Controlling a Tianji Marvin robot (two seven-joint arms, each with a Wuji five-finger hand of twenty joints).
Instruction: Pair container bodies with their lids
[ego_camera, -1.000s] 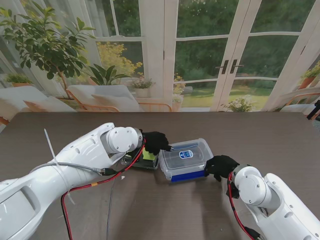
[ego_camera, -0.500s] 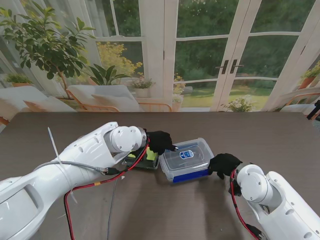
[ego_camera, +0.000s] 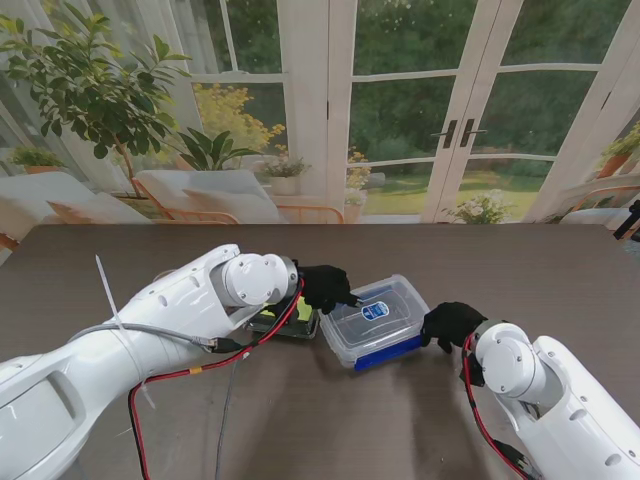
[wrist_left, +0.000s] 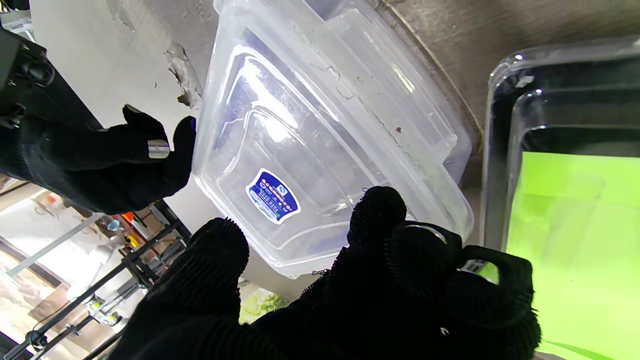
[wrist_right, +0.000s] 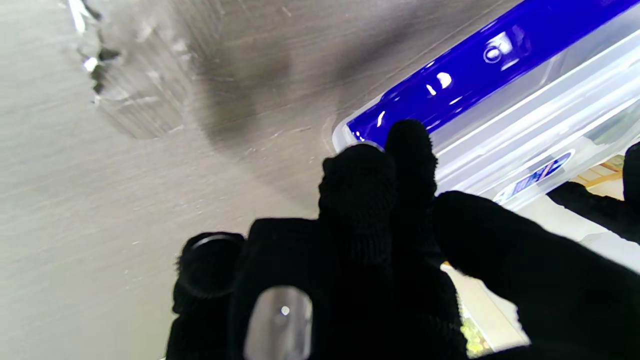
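Fingertips (wrist_left: 377, 210) of our left hand (ego_camera: 325, 287) and right hand (ego_camera: 450, 323) press clear rectangular plastic container (ego_camera: 375, 320), blue-edged lid seemingly on; green-bottomed clear tray (ego_camera: 290, 322) unpaired mid-table.

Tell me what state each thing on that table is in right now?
Clear box: lid on, blue latch facing me, resting on the table, a hand at each end.
Dark tray: on the table left of the box, something green inside, partly hidden by the left arm.
Left hand: fingers on the box's left end.
Right hand: fingers against the box's right end.
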